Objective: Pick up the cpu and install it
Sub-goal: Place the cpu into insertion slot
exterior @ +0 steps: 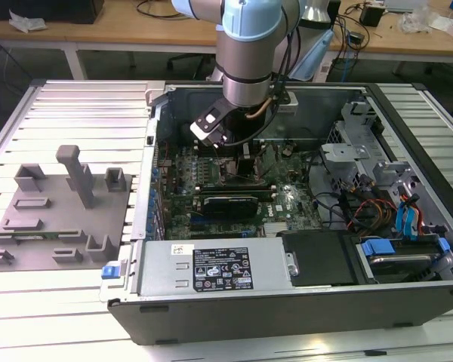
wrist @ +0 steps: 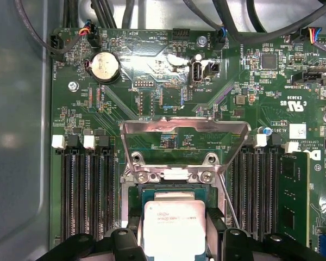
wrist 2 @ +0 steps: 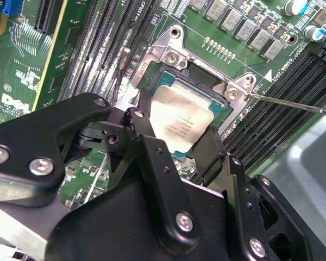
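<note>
Two black fingers of the gripper were pressed against opposite edges of the cpu, pinching it between them; in the first wrist view the same grip showed at the chip's two sides. The cpu, silver top up, lay inside the outline of the socket. Whether it was fully seated or held just above the contacts could not be told. One corner looked slightly turned against the socket frame in the second wrist view.

Just beyond the chip, the load plate stood swung open and upright over the board. A thin lever ran out from the socket's corner bracket. Memory slots flanked the socket on both sides, one holding a green module. Farther along the board sat a coin battery, and cables crossed its far edge.

In the exterior view, the case lay open on a slatted table, with the power supply along its near wall. The arm reached down into the case over the board's middle. Grey blocks stood close together on a grey base plate at the exterior view's left. Wooden benches ran across the back.
</note>
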You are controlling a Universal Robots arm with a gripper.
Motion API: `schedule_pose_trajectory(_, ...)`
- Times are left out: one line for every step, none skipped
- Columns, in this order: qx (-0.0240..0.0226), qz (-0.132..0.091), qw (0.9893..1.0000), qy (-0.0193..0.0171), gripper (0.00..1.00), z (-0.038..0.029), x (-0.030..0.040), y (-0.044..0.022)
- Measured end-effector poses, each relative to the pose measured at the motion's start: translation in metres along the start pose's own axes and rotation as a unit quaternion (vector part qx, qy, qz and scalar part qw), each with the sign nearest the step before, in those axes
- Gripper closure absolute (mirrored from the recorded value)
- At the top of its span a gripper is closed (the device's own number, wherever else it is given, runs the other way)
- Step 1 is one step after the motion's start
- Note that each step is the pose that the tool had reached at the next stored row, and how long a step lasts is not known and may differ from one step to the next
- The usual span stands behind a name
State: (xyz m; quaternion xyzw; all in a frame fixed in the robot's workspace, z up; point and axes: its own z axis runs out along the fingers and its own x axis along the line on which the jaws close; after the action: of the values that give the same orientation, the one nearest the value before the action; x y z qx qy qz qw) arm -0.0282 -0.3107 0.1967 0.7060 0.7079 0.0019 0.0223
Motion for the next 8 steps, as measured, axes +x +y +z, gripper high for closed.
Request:
schedule_pose_trajectory(0.0,0.0,1.0,0.0,0.45,0.0,0.0,0.0)
schedule_pose_trajectory(0.0,0.0,1.0,0.0,0.45,0.0,0.0,0.0)
schedule_pose_trajectory(-0.0001,0.0,1.0,0.0001,0.45,0.0001,0.0,0.0)
schedule_pose_trajectory(-0.0002,0.0,1.0,0.0003,0.44,0.0002,0.0001,0.0001)
schedule_pose_trajectory(-0.0002,0.0,1.0,0.0003,0.38,0.0002,0.0001,0.0001)
schedule_pose_trajectory(-0.0001,0.0,1.0,0.0002,0.38,0.0002,0.0001,0.0)
schedule_pose_trajectory(-0.0001,0.0,1.0,0.0001,0.38,0.0002,0.0001,0.0)
schedule_pose_trajectory(0.0,0.0,1.0,0.0,0.38,0.0001,0.0,0.0)
